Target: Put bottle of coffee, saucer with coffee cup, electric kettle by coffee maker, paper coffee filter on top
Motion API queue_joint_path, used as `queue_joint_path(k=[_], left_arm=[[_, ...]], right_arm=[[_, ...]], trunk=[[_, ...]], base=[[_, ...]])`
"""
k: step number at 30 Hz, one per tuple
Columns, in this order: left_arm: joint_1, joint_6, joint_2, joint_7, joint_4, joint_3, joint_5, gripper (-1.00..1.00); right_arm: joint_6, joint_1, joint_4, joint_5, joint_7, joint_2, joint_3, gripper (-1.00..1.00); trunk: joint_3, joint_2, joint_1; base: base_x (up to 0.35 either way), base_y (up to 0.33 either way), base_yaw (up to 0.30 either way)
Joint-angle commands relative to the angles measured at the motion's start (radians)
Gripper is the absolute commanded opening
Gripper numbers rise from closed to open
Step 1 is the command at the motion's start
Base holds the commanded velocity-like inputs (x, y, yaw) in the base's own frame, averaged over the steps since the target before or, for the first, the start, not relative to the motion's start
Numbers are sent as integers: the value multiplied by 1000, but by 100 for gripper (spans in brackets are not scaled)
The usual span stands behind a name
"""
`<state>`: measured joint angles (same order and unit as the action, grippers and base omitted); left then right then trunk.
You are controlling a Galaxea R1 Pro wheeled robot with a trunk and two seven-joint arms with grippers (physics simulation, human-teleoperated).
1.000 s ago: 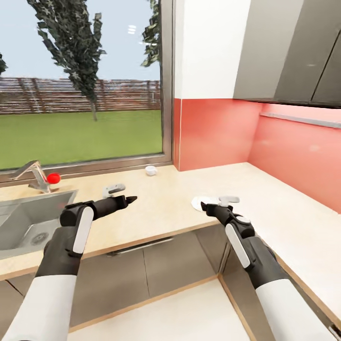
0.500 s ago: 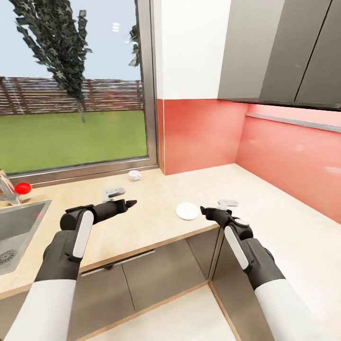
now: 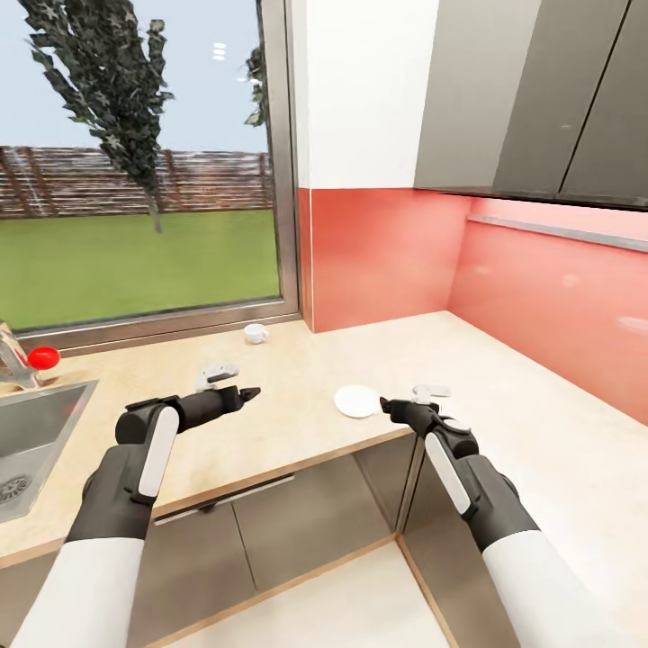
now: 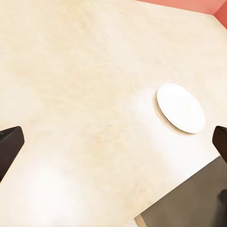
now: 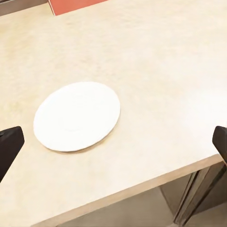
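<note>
Just flat round white saucer (image 5: pixel 76 116)

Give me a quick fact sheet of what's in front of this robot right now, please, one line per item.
Setting: kitchen corner, window, red backsplash
Countertop: light wood-grain, over grey cabinets
Saucer: white, flat on the countertop near its front edge, nothing on it
Coffee cup: white, by the window, apart from the saucer
Sink: at the left, red item behind it
Left gripper: above the countertop, holding nothing, fingers spread in its wrist view
Right gripper: just right of the saucer, holding nothing, fingers spread in its wrist view
</note>
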<state>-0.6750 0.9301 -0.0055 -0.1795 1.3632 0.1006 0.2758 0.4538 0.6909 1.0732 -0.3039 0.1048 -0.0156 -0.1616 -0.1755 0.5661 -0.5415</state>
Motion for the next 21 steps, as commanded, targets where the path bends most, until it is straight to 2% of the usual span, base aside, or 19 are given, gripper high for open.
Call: queue_joint_path(k=[1, 6, 14, 21], left_arm=[[0, 4, -3, -8, 0, 1, -5, 100], [6, 4, -4, -9, 3, 1, -4, 100], [26, 4, -5, -11, 10, 1, -4, 100], [26, 4, -4, -11, 10, 2, -4, 100]], right_arm=[[3, 1, 1, -11, 10, -1, -4, 100], [3, 1, 0, -11, 10, -1, -4, 100], [3, 1, -7, -9, 10, 0, -5, 100], [3, 1, -36, -9, 10, 4, -6, 100]], trunk=[[-2, 2, 0], [-2, 2, 0], [-2, 2, 0], [-2, 2, 0]], base=[[0, 0, 240], [34, -9, 265], [241, -116, 267], [83, -33, 27]])
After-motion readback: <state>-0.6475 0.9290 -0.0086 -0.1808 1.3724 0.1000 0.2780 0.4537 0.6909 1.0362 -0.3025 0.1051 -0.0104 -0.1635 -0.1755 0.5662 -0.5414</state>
